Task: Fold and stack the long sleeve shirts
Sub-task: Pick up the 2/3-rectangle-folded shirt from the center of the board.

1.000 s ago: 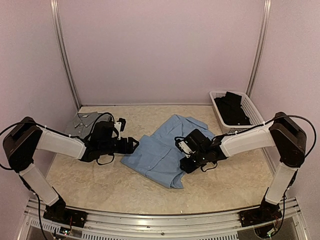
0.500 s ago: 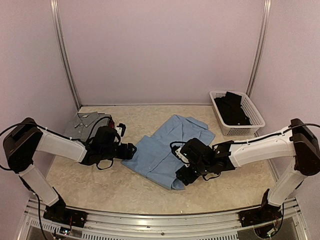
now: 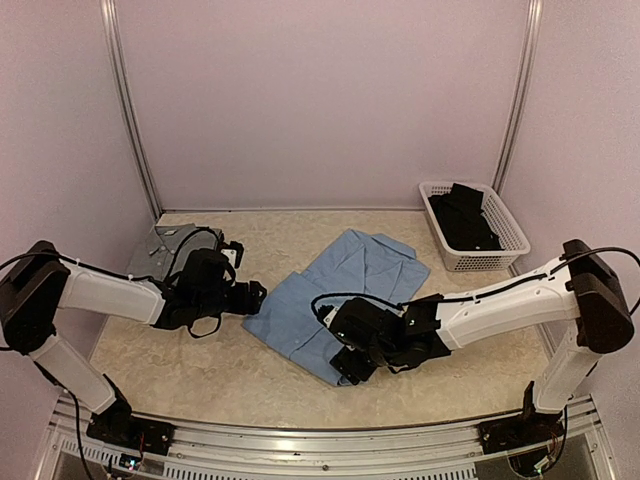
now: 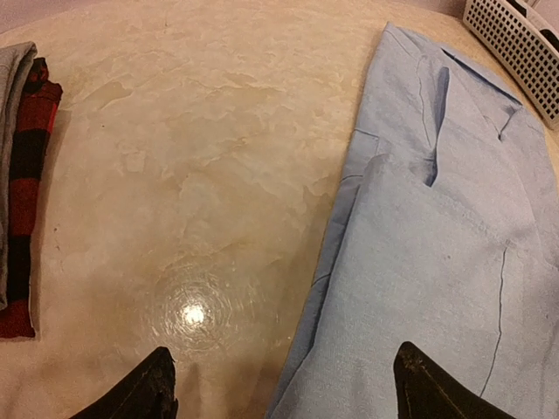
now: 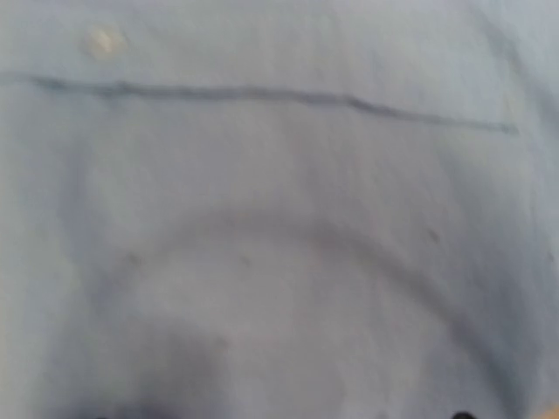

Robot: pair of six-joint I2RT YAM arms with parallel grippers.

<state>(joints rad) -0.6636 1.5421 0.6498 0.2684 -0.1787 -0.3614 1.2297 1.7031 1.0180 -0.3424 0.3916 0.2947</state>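
Blue shirt (image 3: 350, 275) mid-table: your left arm (image 3: 110, 292) stretches low at nine o'clock, jaws spread; right arm (image 3: 490, 305) crouches at six, jaws unclear.

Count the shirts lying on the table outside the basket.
3: light blue shirt spread at centre; grey shirt folded at far left, stacked on the red-and-black plaid shirt. Dark cloth in the basket may hide more.

blue shirt (image 4: 437, 262): matt cloth | table (image 4: 218, 157): glossy, perhaps stone | basket (image 4: 515, 52): plastic
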